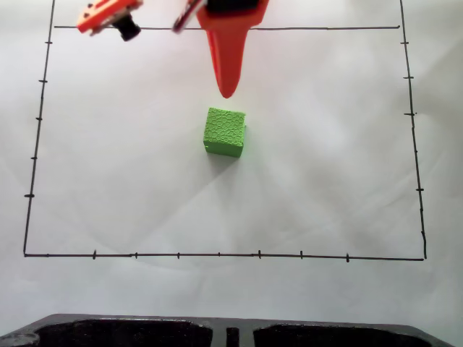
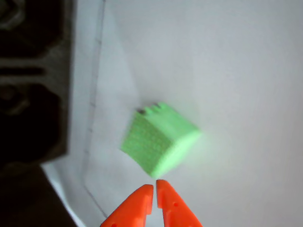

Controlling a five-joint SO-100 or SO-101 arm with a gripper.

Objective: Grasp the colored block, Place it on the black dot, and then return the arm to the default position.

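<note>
In the fixed view, no brand, label or readable writing shows; the only marks are a hand-drawn black border (image 1: 217, 254) with short tick marks, framing a rectangle on the white sheet (image 1: 333, 159). The green block (image 1: 224, 131) sits on the sheet a little above the middle of that rectangle, resting flat, turned slightly so its edges are not quite square to the border. It is close to a cube, so no long axis stands out. Just above it in the picture, apart from it, hangs the pointed orange tip of the gripper (image 1: 227, 90), coming down from the top edge. To the upper left is another orange part of the arm (image 1: 108, 14) with a small black cylinder on it. A dark moulded tray (image 1: 231, 331) runs along the bottom edge, outside the border. Nothing lies between the tip and the block.

In the wrist view, the block (image 2: 158, 142) is blurred and sits near the middle, one corner pointing down toward the gripper (image 2: 155, 188). The two orange fingers (image 2: 135, 208) rise from the bottom edge with their tips almost touching, only a thin slit between them, and they hold nothing; the block lies just beyond the tips. A faint border line runs along the left, with the dark tray (image 2: 28, 85) past it.
</note>
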